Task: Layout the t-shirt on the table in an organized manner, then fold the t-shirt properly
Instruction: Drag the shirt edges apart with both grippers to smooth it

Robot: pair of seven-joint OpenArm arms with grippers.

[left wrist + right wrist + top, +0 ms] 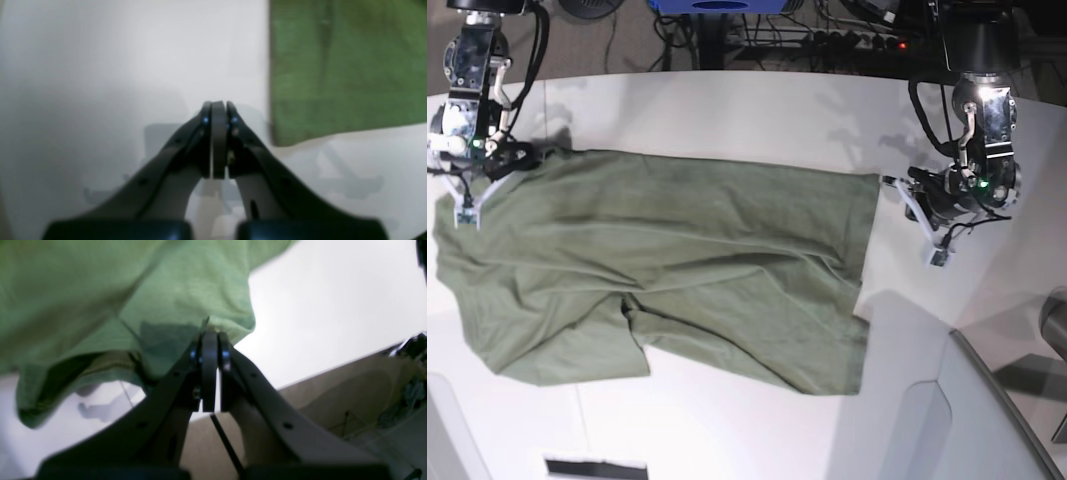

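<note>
A: Where's the t-shirt (677, 270)?

B: Spread on the white surface (727, 120), mid-left in base view. Straight edge faces the left arm; lower edge ragged, a flap juts toward the near side. Creases thru the middle.

A: Right fingers (210, 335)?

B: Closed tight on shirt fabric at its far-left corner in base view (467, 205). Wrist cam shows cloth bunched at the tips and hanging off the surface beside them.

A: Left fingers (218, 106)?

B: Pressed together, holding nothing. Over bare surface just beside the shirt's straight edge (347, 66), not touching it.

A: Room to move?

B: Bare surface along the far side and near edge. Grey angled panel (972, 410) crowds near-right corner.
</note>
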